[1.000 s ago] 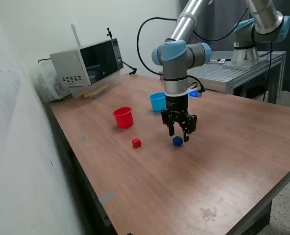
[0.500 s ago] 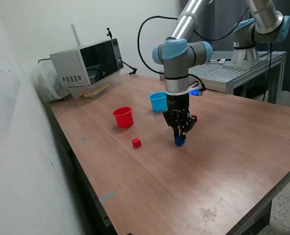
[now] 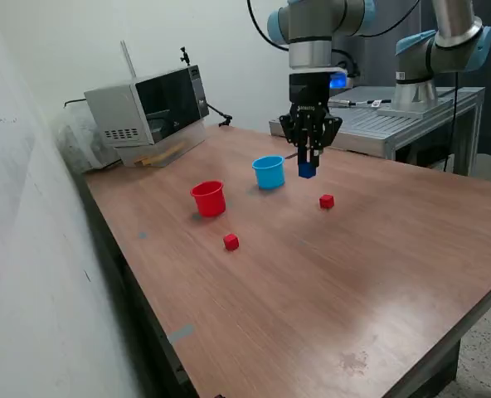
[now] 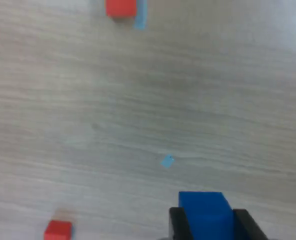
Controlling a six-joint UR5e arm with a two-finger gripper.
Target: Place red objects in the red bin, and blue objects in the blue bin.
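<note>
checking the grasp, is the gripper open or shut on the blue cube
Shut on it: the gripper pinches the blue cube above the table, its fingers pressed against both sides.

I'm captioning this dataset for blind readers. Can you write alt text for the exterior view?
A robot arm's end effector holds a blue cube in the air, just to the exterior view's right of a light-blue cup. On the wooden table also stand a red cup and two red cubes, one in front of the red cup, the other nearer the arm.
</note>
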